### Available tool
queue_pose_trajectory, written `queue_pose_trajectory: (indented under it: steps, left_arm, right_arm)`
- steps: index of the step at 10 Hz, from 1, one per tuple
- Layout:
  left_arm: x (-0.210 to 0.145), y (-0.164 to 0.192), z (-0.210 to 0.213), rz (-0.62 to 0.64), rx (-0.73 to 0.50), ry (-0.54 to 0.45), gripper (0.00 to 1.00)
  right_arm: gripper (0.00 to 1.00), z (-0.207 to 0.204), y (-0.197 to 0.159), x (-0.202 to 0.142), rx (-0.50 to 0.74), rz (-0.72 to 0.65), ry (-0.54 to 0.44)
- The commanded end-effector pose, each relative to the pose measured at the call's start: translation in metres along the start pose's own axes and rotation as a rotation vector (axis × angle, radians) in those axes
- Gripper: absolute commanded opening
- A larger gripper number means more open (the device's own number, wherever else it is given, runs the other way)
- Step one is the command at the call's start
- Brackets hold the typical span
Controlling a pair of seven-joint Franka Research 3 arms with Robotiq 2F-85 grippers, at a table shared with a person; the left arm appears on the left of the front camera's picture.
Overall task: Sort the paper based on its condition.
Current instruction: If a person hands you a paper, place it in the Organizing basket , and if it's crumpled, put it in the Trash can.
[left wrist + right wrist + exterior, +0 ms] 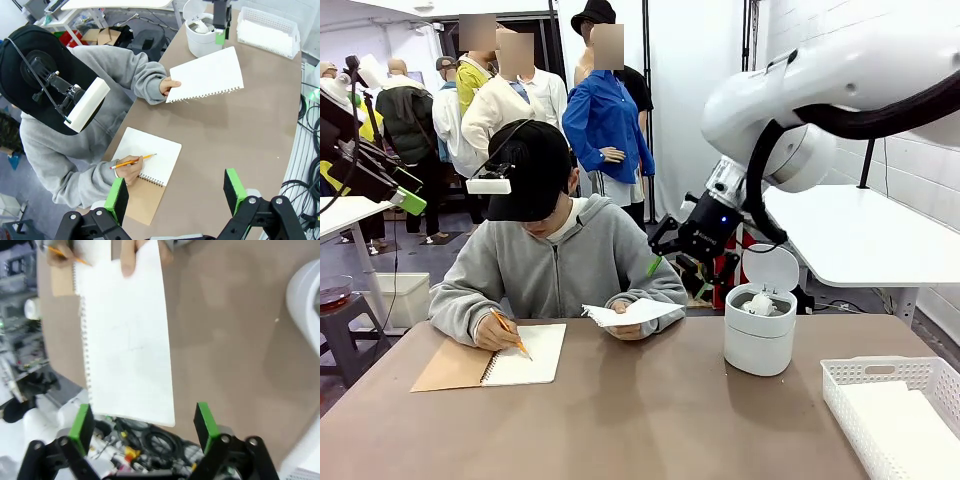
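The person holds out a flat white sheet of paper (632, 313) (206, 75) (127, 335) in one hand (167, 86), above the brown table. My right gripper (667, 255) (143, 422) hangs open just behind and above the sheet. In the right wrist view the sheet's near edge lies just beyond the two green pads (82, 422). A crumpled white wad (757, 303) sits inside the small white bin (760, 345). My left gripper (175, 197) is open and empty, beside the person at about head height, looking down on the table.
The person writes with a pencil (510, 334) in a spiral notebook with a brown cover (495, 358) (145, 175). A white lattice basket (880, 375) (267, 30) holding flat sheets stands at the front right. The bin's lid (770, 268) stands up.
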State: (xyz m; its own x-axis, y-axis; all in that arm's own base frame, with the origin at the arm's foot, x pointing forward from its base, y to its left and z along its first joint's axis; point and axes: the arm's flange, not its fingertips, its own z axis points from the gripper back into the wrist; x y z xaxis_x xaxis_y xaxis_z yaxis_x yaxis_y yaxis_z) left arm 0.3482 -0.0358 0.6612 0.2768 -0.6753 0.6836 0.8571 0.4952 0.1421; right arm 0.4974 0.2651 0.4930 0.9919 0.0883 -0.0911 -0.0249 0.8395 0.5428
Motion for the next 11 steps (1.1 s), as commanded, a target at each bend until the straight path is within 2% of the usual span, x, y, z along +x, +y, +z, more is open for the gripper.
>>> queue_pose_trajectory:
  steps: [1,3,5,11]
  left_arm:
    - [-0.003,0.001,0.001,-0.011,-0.013,-0.011,1.0]
    - [-0.003,0.001,0.001,-0.011,-0.013,-0.011,1.0]
    - [-0.003,0.001,0.001,-0.011,-0.013,-0.011,1.0]
    - [-0.003,0.001,0.001,-0.011,-0.013,-0.011,1.0]
  right_arm:
    - [1.0,-0.011,0.003,0.018,0.031,-0.074,0.016]
    - [1.0,-0.031,-0.008,0.024,0.038,-0.134,0.058]
    - [1.0,-0.048,-0.016,0.03,0.118,-0.175,0.117]
    - [1.0,-0.086,-0.022,0.041,0.234,-0.28,0.228]
